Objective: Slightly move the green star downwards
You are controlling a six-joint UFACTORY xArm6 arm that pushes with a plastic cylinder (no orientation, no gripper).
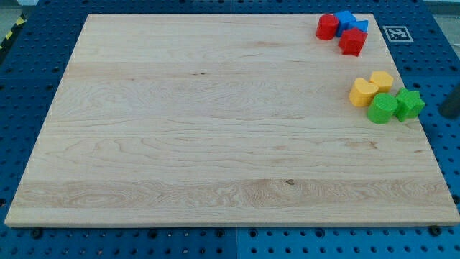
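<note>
The green star [410,103] lies near the board's right edge, touching a green round block [382,108] on its left. A dark shape at the view's right edge, cut off by the frame, looks like my tip [450,115]. It is just right of the green star, off the board, with a small gap between them.
A yellow heart [362,93] and another yellow block [382,80] sit just above and left of the green pair. At the top right corner are a red cylinder [327,26], a red star-like block [352,42] and blue blocks [349,20]. The wooden board [215,129] lies on a blue pegboard.
</note>
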